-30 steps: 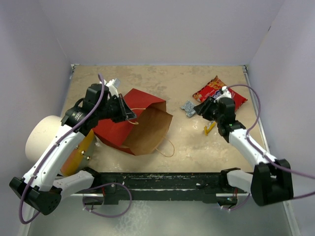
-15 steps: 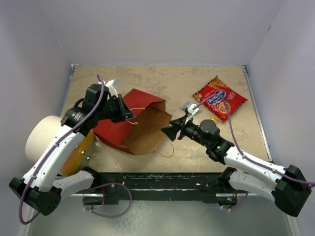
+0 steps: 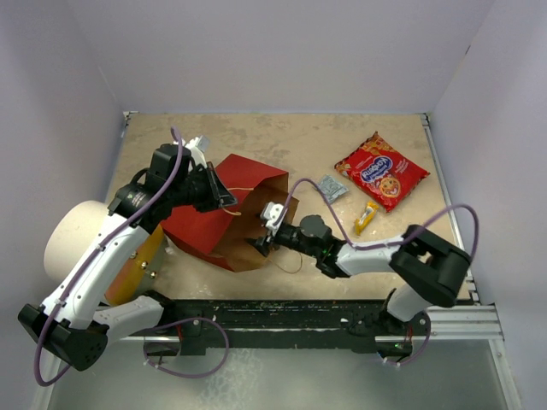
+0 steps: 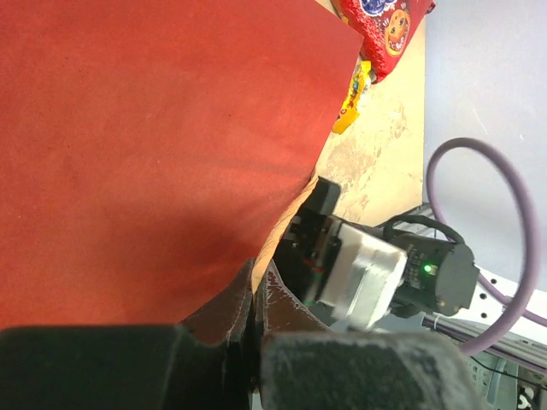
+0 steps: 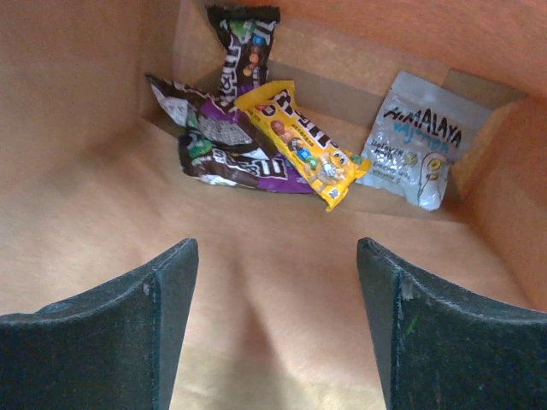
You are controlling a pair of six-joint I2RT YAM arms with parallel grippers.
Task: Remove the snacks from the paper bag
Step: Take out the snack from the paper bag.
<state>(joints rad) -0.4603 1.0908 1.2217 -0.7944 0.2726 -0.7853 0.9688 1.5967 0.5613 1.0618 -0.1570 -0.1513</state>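
The paper bag [image 3: 205, 224] lies on its side, red outside and brown inside, its mouth toward the right arm. My left gripper [image 3: 224, 198] is shut on the bag's upper cord handle, holding the mouth open. My right gripper [image 3: 259, 243] is inside the mouth, open and empty [image 5: 275, 248]. Deep in the bag lie a yellow packet [image 5: 299, 145], a purple one [image 5: 235, 158], a dark one [image 5: 244, 43] and a silver-grey one [image 5: 414, 141]. Out on the table lie the red cookie bag [image 3: 380, 171], a small silver packet [image 3: 331, 187] and a yellow packet [image 3: 366, 219].
A white cylinder [image 3: 73, 239] with an orange end [image 3: 137, 265] lies at the left, against the bag. Pale walls close the table on three sides. The black base rail [image 3: 282, 312] runs along the near edge.
My right arm has swung left from the snacks on the table into the bag's mouth, and its jaws have spread wider. The left gripper has kept its hold on the cord handle.
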